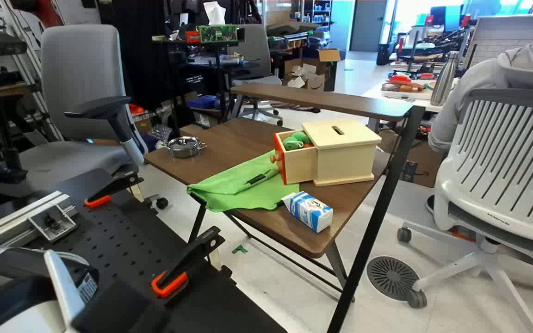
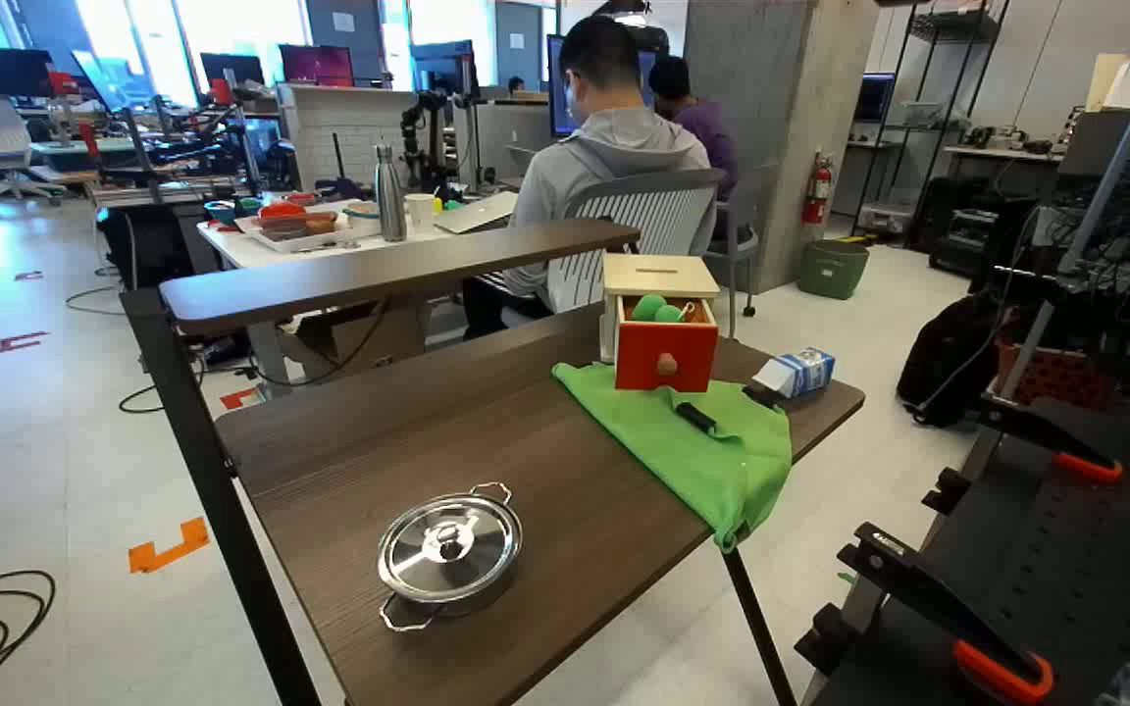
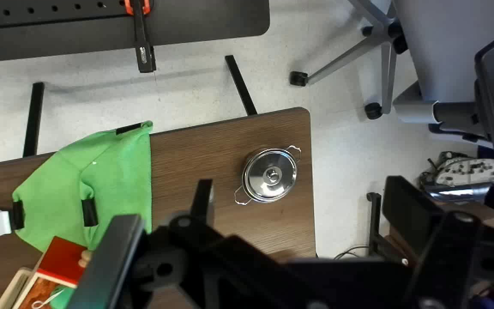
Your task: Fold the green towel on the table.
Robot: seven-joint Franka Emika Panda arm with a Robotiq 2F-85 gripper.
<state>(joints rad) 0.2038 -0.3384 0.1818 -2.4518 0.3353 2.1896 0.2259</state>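
The green towel [image 1: 243, 189] lies rumpled on the brown table [image 1: 229, 138], with one side hanging past the table's edge. It also shows in an exterior view [image 2: 702, 441] and at the left of the wrist view [image 3: 120, 180]. It has several short black patches and a raised crease in the middle. The open drawer of a wooden box juts over part of it. My gripper [image 3: 305, 199] is open, with nothing between its fingers, and is high above the table, off to the pot's side of the towel. It is out of view in both exterior views.
The wooden box [image 1: 345, 157] with a red-fronted drawer [image 2: 666, 343] holding green balls stands against the towel. A blue-white carton [image 1: 310, 210] lies beside it. A lidded metal pot [image 2: 449, 549] stands at the other end. A raised shelf [image 2: 398, 270] spans the table's back.
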